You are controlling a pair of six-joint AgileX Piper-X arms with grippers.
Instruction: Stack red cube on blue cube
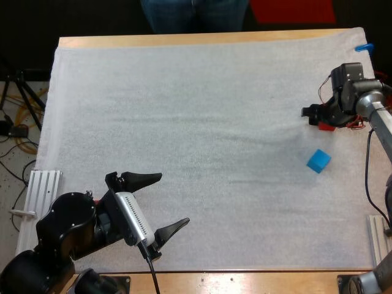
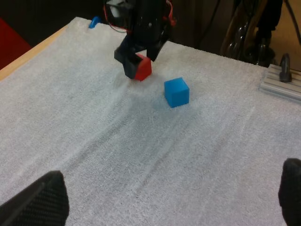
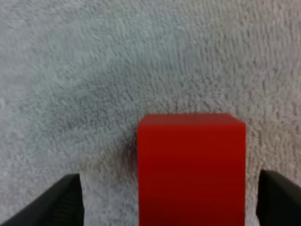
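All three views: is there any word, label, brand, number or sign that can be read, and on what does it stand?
None: no readable text in any view.
The red cube and the blue cube have plain faces.
The white mat carries no print or marking.

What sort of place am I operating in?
Likely a robotics lab bench: wooden table with white mat, red cube and blue cube as test pieces, tripod legs and cables on the floor.
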